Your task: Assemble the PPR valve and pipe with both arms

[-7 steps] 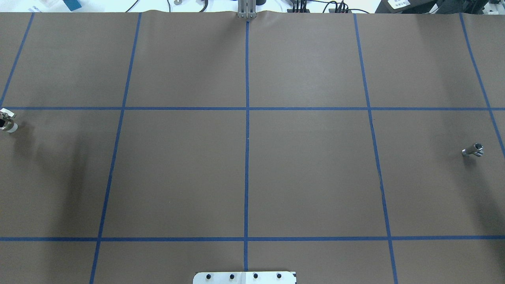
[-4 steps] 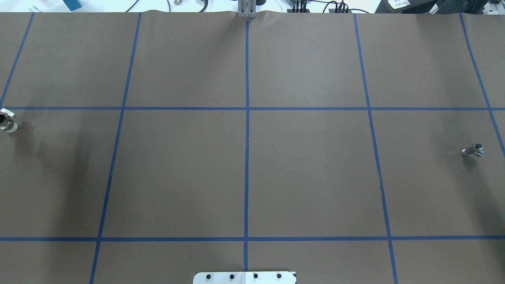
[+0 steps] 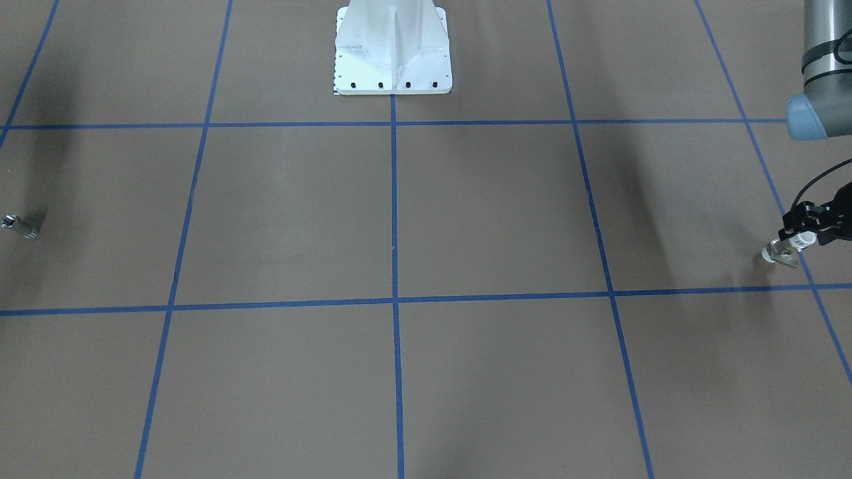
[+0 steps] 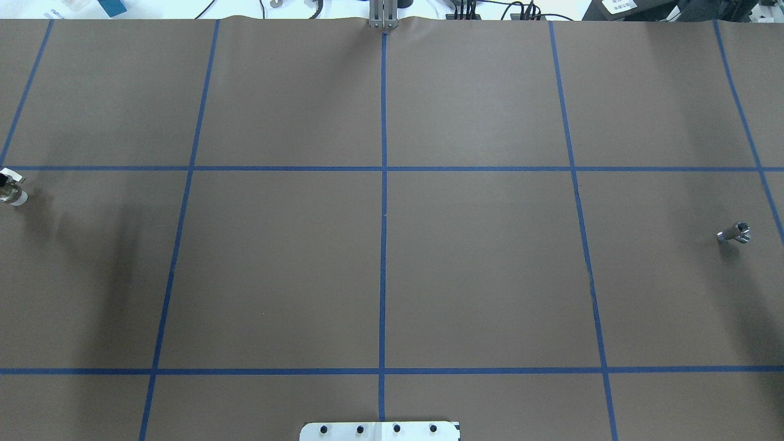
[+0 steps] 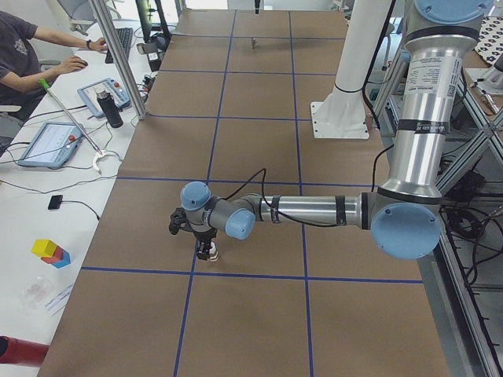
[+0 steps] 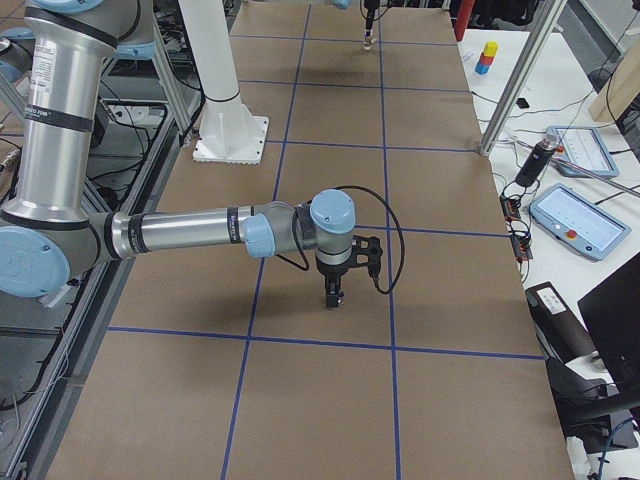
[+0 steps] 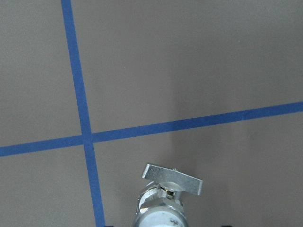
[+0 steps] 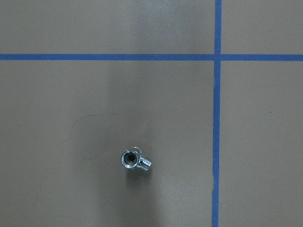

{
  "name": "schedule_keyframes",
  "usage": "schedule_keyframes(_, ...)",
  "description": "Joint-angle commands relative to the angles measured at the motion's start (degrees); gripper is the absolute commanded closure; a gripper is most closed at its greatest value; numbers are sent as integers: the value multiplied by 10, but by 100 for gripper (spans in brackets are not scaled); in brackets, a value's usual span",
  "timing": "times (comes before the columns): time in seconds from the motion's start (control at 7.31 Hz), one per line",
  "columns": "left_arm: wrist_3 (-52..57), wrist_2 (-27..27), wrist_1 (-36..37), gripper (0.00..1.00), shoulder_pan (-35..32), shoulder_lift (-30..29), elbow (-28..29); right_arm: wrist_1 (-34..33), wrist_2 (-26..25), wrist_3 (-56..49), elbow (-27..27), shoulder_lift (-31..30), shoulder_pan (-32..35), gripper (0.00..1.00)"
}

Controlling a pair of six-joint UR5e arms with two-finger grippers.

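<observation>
My left gripper (image 3: 796, 237) is closing on the valve (image 3: 780, 253), a silver body with a white end and a flat silver handle. The valve stands upright on the brown table by a blue tape line. The valve also shows at the overhead view's left edge (image 4: 12, 191) and at the bottom of the left wrist view (image 7: 166, 191). A small silver pipe fitting (image 4: 735, 233) stands alone at the table's other end. The right wrist view looks straight down on the fitting (image 8: 134, 160). My right gripper (image 6: 334, 297) points down there; I cannot tell whether it is open or shut.
Blue tape lines (image 4: 383, 184) divide the brown table into squares. The white bolted pedestal (image 3: 393, 53) stands at the robot's edge. Tablets, a bottle and an operator (image 5: 31, 47) are at side benches beyond the table.
The valve between my left gripper's fingers has not moved at the overhead view's left edge. The silver fitting has not moved.
</observation>
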Motion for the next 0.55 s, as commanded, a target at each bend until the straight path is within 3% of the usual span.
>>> schedule_keyframes(0.0,-7,0,1,100,-3,0,0,0,5,0,1,0,-1,0)
schedule_keyframes(0.41,-7,-3,32,100,-13,-14,-5,1,16,17,4,0,0,0)
